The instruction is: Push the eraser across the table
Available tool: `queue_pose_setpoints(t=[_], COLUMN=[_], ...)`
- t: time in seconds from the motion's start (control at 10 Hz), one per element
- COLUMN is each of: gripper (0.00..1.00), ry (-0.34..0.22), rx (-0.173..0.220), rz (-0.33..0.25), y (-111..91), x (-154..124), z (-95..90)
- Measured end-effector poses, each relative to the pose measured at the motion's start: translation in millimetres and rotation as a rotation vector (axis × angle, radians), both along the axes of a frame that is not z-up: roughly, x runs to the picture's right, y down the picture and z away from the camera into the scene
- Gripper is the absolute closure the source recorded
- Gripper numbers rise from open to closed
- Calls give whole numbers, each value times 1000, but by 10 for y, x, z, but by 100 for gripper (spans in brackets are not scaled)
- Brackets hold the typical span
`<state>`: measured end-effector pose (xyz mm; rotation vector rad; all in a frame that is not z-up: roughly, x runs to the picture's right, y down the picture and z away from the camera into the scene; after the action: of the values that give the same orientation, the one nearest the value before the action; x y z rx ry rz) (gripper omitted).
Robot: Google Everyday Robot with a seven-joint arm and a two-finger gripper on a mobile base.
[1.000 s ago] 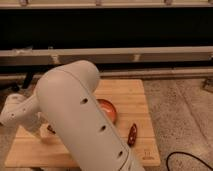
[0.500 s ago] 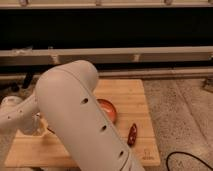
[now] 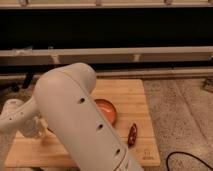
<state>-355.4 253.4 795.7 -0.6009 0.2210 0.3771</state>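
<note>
Lower over the table's (image 3: 125, 92) left side now, the gripper (image 3: 35, 131) is mostly hidden, its state unreadable.

A shallow round orange bowl (image 3: 106, 109) sits mid-board; a small dark red chili pepper (image 3: 132, 134) lies nearby; a black cable (image 3: 186, 159) curls on the speckled floor (image 3: 182, 115).

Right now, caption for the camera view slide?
Robot arm hides much of the table; gripper at left, chili pepper near right edge.

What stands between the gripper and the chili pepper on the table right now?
The orange bowl sits mid-table between them. The gripper is low at the left edge, largely hidden behind the arm; the chili pepper lies near the right edge, just right of the bowl.
</note>
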Motion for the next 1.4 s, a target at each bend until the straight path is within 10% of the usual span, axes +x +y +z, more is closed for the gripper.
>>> queue_pose_setpoints(t=[1.4], gripper=[94], ry=[72], rx=[-14], rz=[25], y=[-83], x=[232], z=[146])
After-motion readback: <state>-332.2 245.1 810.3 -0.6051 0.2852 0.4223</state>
